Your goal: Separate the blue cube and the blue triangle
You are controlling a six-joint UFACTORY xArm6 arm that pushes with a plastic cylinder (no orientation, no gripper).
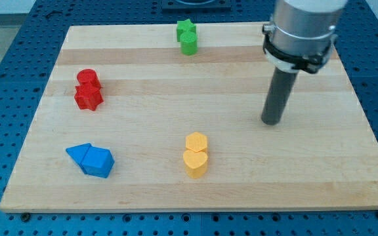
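My tip (271, 121) sat on the wooden board (176, 190), right of centre, touching no block. No claw on this rod, so nothing was gripped. Blue triangle (79, 154) and blue cube (99, 161) lay pressed together near the board's lower left, at about 8 o'clock from my tip, well apart from it. Two yellow blocks (195, 156) were stacked close at 8 o'clock, nearer. Red pair (87, 89) at 9 o'clock, green pair (187, 36) at 11.
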